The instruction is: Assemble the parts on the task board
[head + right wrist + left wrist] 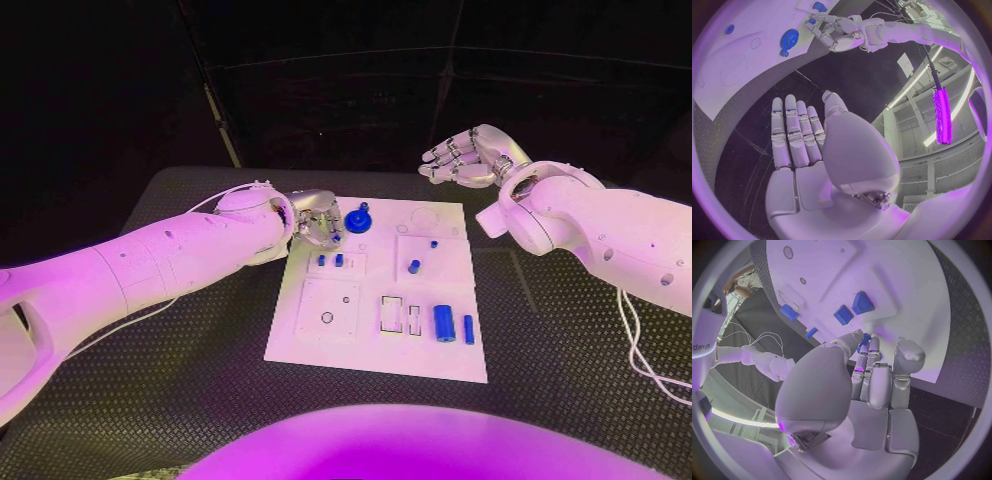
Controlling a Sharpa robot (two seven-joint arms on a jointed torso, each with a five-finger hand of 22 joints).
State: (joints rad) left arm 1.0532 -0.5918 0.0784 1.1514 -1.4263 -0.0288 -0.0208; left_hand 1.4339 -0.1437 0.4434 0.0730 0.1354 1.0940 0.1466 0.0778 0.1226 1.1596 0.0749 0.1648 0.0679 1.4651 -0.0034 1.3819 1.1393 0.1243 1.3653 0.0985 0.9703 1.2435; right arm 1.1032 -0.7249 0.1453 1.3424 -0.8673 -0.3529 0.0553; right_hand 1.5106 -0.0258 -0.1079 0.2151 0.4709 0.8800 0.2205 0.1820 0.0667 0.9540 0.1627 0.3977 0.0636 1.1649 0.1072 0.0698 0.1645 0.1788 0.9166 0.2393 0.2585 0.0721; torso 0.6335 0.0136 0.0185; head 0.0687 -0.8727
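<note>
left hand (313, 220) fingers curled beside blue gear (358, 219).

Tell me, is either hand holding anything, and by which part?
The right hand holds nothing. The left hand sits by the blue gear; whether it grips anything cannot be told.

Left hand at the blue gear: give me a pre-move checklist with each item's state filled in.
1. Left hand is at the blue gear near the task board's far edge: ok.
2. Its fingers have a firm hold on the gear: cannot tell; the fingertips hide the contact.
3. Right hand is raised beyond the board, clear of it, holding nothing: ok.
4. Two blue cylinders lie side by side near the board's front right: ok.
5. Small blue blocks sit clear of the left hand: ok.
</note>
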